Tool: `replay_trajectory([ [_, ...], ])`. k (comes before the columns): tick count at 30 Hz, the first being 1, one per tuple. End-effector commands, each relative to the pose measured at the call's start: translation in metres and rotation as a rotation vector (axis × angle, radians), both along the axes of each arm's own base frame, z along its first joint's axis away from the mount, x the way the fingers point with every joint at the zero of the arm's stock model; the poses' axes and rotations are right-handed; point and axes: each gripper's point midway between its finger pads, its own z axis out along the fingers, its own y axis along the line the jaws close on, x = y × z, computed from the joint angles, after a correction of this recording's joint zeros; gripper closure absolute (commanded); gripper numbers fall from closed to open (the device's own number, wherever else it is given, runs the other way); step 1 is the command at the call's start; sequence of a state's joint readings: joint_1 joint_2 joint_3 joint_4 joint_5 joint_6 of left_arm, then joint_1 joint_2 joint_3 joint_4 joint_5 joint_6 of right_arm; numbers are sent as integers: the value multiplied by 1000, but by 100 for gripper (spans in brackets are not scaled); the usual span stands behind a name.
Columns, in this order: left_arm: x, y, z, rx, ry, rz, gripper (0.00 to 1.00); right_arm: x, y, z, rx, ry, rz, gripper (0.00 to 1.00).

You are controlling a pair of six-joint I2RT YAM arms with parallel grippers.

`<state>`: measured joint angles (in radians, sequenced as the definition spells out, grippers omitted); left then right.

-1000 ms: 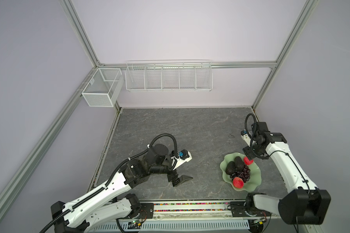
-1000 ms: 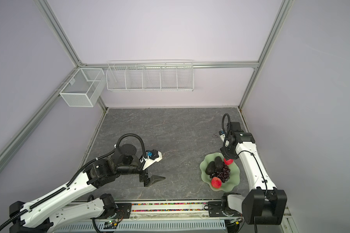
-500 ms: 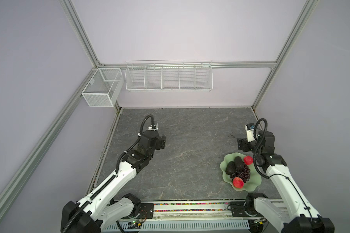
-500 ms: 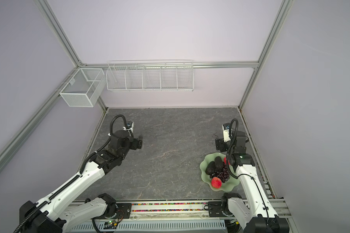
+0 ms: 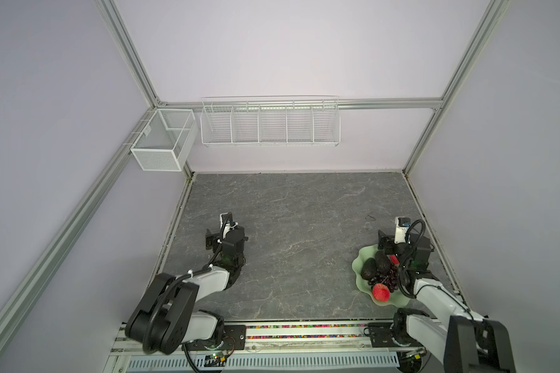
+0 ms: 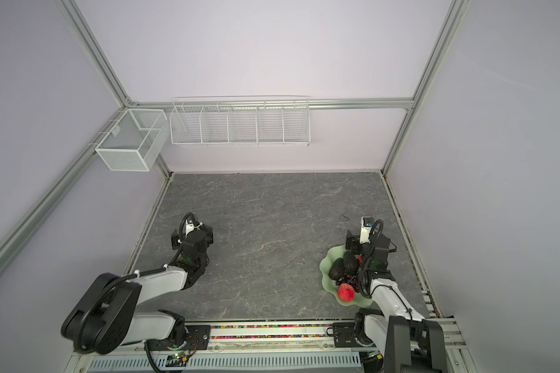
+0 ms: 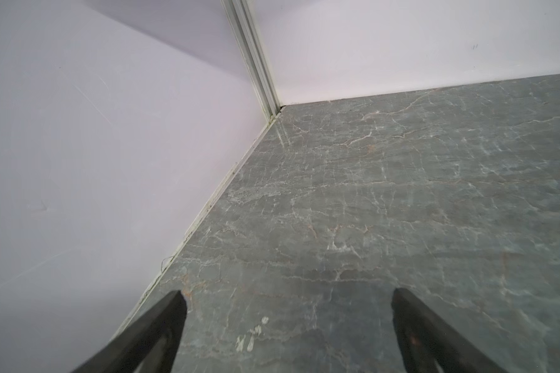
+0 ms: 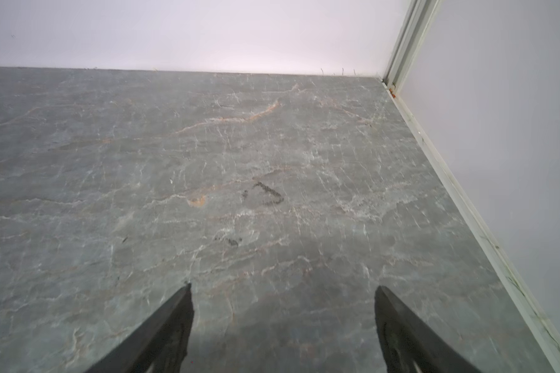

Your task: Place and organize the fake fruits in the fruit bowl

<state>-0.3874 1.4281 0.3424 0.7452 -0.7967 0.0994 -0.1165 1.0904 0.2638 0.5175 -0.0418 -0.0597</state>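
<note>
In both top views, we found both avocados [image 5: 382, 261], the grapes [image 5: 387, 280] and a red apple [image 5: 381, 292] lying in the fruit bowl [image 5: 359, 263], near the right edge of the tabletop [image 5: 288, 226]. In the wrist views, the left jaws and right jaws stood wide open and empty. We judged the fruits light, stiff and slippery, best gripped across their middles.

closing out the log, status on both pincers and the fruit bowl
Left pincer open, empty; right pincer open, empty. Fruit bowl holds two avocados, grapes, one apple in full view. Right arm overhangs the bowl, half hiding a second apple.
</note>
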Motion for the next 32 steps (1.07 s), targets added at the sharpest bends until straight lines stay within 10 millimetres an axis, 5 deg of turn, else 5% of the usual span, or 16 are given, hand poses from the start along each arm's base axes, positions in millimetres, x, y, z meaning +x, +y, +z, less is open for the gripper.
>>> replay_trajectory([
  [1,22,-3,30,37,-186,-6,1,20,2,20,15,-112,36,11],
  [7,17,19,26,-43,-201,60,1,29,13,16,78,-132,102,12],
  [10,2,8,25,-60,-269,-57,1,25,28,17,103,-178,166,12],
  [13,4,0,26,-60,-276,-116,1,33,30,7,56,-180,147,12],
  [20,24,27,12,-171,-233,-75,1,57,22,-22,31,-43,67,12],
  [32,28,27,7,-177,-189,-74,1,60,25,-23,-2,-34,56,12],
])
